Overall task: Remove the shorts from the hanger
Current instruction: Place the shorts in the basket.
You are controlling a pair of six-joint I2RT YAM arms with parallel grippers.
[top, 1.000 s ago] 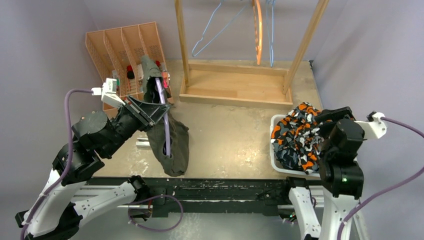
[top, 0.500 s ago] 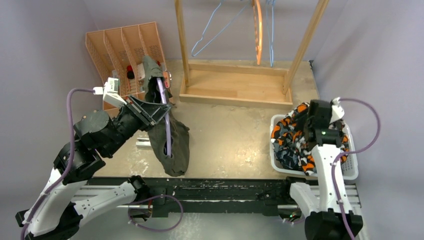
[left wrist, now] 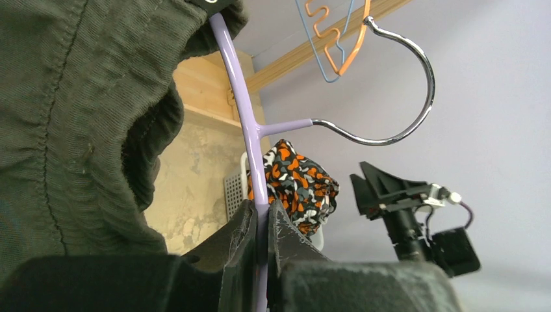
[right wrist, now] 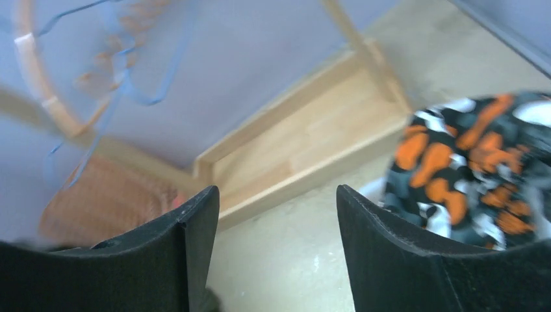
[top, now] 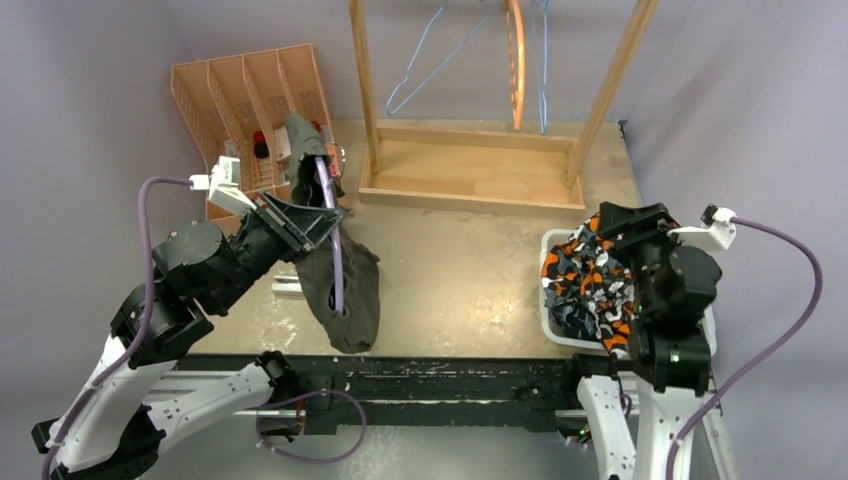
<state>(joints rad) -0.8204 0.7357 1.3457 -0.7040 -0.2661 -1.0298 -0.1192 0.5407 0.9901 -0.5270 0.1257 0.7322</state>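
Note:
Olive green shorts [top: 342, 285] hang on a lilac hanger [top: 334, 250] above the table's left side; they fill the left of the left wrist view [left wrist: 78, 117]. My left gripper [top: 322, 222] is shut on the lilac hanger's bar [left wrist: 255, 162], whose metal hook [left wrist: 416, 97] points right. Orange-white-black camouflage shorts [top: 590, 280] lie in a white basket [top: 560, 338] at the right, also seen in the right wrist view [right wrist: 481, 162]. My right gripper [top: 632, 218] is open and empty above the basket, its fingers [right wrist: 195, 247] wide apart. The black and blue-grey shorts are not visible.
A wooden rack [top: 470, 170] stands at the back with blue hangers [top: 420, 55] and an orange one [top: 516, 60]. A wooden slotted organizer [top: 240, 110] stands at the back left, close to the olive shorts' top.
My right arm has swung about over the basket and its wrist now faces the rack. The left arm, hanger and olive shorts have hardly moved.

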